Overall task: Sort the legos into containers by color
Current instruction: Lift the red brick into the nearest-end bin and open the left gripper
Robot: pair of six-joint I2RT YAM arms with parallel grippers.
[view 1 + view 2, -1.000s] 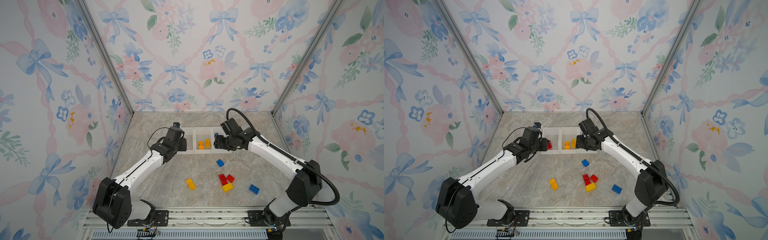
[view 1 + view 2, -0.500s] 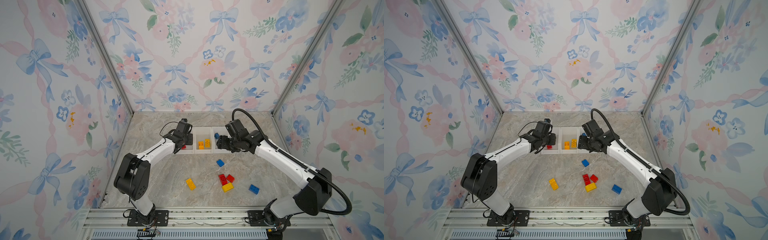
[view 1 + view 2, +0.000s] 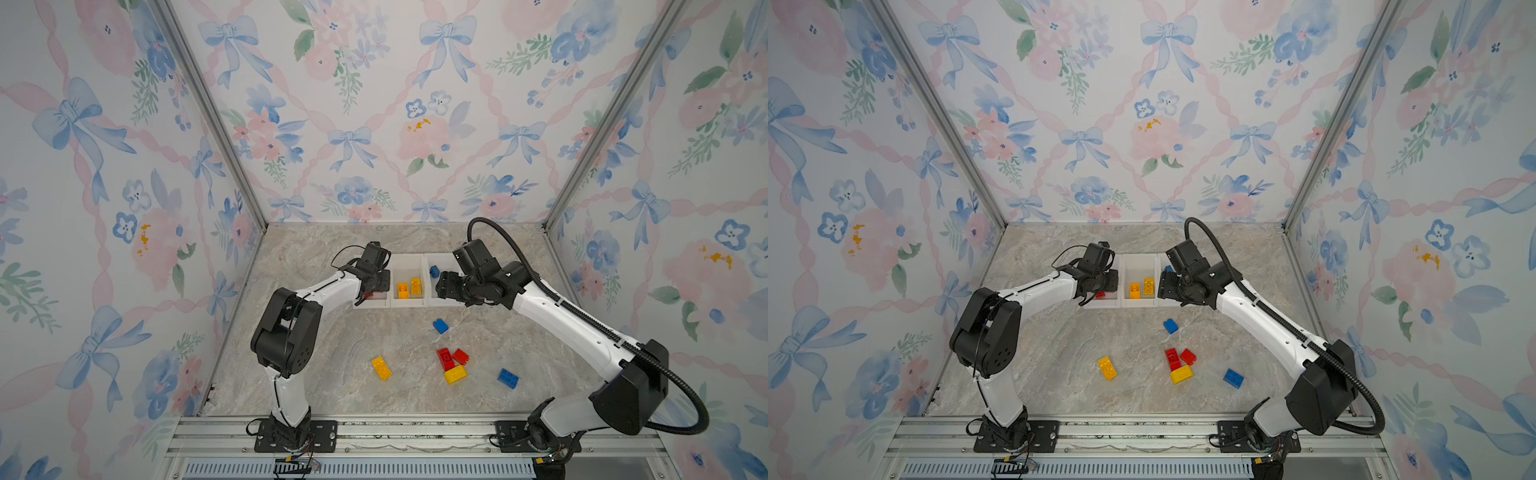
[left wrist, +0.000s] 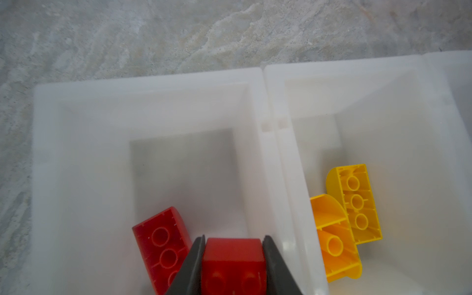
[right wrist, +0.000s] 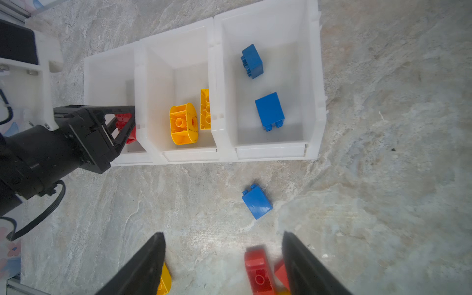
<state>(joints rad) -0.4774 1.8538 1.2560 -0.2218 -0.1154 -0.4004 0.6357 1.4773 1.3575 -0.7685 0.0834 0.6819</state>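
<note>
My left gripper (image 4: 233, 242) is shut on a red lego (image 4: 233, 258) and hangs over the left one of the containers (image 4: 143, 97), where another red lego (image 4: 161, 245) lies. In both top views this gripper (image 3: 380, 284) (image 3: 1106, 284) is at that bin. The middle bin (image 5: 176, 51) holds two yellow legos (image 5: 183, 124); the right bin (image 5: 306, 76) holds two blue legos (image 5: 269, 109). My right gripper (image 5: 223, 237) (image 3: 442, 286) stands open and empty above the table in front of the bins. A loose blue lego (image 5: 256, 201) lies ahead of it.
On the table in a top view lie a blue lego (image 3: 440, 326), two red legos (image 3: 444, 358), a yellow lego (image 3: 455, 375) touching them, another yellow lego (image 3: 381, 368) and another blue lego (image 3: 508, 378). Flowered walls close in three sides.
The left arm's elbow has swung right and toward the bins, and its gripper has shifted slightly right over the left bin with the red lego. The right arm's elbow has drifted right.
</note>
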